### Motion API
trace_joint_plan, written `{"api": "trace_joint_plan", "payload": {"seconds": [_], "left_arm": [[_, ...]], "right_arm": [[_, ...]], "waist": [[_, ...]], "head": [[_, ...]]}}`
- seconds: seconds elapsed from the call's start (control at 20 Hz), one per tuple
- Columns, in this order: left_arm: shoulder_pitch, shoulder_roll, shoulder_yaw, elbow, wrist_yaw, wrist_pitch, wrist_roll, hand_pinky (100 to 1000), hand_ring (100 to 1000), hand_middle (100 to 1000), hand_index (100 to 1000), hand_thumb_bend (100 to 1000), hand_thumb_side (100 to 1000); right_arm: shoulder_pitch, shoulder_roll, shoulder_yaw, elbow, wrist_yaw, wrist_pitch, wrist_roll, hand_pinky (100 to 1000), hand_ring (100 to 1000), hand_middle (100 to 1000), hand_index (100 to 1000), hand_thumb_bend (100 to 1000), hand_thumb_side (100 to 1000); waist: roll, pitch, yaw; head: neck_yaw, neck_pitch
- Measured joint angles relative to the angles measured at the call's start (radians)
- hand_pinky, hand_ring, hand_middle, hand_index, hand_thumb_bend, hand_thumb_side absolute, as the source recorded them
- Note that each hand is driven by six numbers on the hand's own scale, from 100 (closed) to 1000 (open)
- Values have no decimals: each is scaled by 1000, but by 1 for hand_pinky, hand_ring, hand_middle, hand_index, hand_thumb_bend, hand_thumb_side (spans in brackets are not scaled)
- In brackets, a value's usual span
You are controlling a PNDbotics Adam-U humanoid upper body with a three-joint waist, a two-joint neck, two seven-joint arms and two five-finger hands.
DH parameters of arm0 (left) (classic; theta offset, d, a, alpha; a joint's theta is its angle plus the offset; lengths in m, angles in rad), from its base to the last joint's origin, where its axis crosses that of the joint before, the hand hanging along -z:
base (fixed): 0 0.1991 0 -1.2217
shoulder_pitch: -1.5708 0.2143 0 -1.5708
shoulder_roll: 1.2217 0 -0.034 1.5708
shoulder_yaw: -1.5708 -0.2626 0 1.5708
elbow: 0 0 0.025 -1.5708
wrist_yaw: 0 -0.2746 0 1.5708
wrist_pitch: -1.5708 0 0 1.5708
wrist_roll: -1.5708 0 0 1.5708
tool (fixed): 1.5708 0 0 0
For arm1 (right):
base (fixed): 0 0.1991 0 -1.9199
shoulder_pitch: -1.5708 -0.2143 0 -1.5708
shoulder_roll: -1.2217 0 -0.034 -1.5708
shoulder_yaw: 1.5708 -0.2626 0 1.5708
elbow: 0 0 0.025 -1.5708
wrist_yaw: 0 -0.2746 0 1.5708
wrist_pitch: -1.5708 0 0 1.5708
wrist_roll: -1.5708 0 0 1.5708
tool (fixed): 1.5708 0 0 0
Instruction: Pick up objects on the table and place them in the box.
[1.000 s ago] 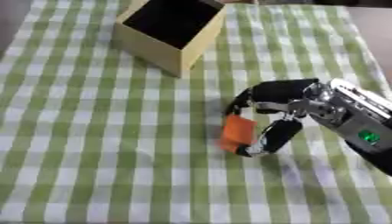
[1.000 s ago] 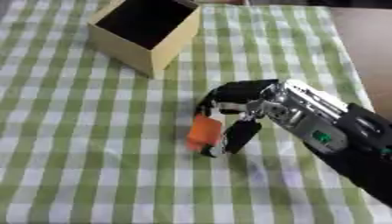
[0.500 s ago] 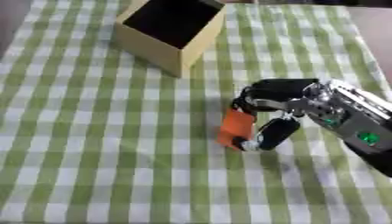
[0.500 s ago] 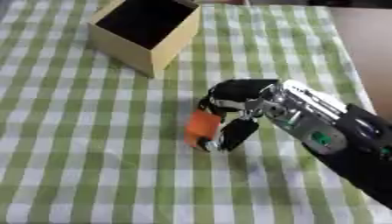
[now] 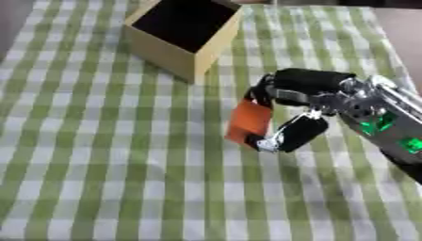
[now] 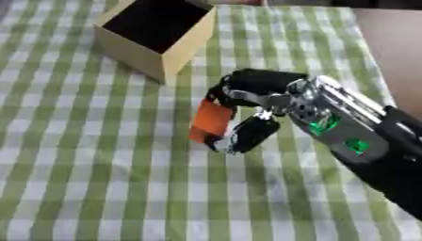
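Observation:
An orange block (image 5: 248,121) stands tilted over the green checked tablecloth, right of centre. My right hand (image 5: 306,95) comes in from the right and is shut on it, fingers curled over its top and thumb (image 5: 294,134) against its lower right corner. The open tan box (image 5: 183,35), dark inside, stands at the upper left of the hand, a short gap away from the block. The block's lower end is clear of the cloth. My left hand shows in neither view.
The checked cloth (image 5: 99,164) covers most of the table. A bare brown strip (image 6: 387,52) runs beyond the cloth's right edge.
The right hand has moved up and a little toward the box with the orange block in it. The box has not moved.

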Motion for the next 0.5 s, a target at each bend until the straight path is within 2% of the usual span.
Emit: {"api": "trace_joint_plan", "payload": {"seconds": [0.25, 0.5], "left_arm": [[0, 0, 0, 0, 0, 1, -1, 726, 594, 616, 707, 440, 726], [-6, 0, 0, 0, 0, -1, -3, 726, 593, 617, 706, 439, 726]], "right_arm": [[-70, -32, -46, -10, -57, 23, 3, 754, 595, 440, 656, 100, 440], [-165, -37, -76, 62, -86, 20, -14, 754, 604, 449, 666, 100, 423]], "waist": [[-2, 0, 5], [-2, 11, 18]], "head": [[-9, -17], [-26, -34]]}}
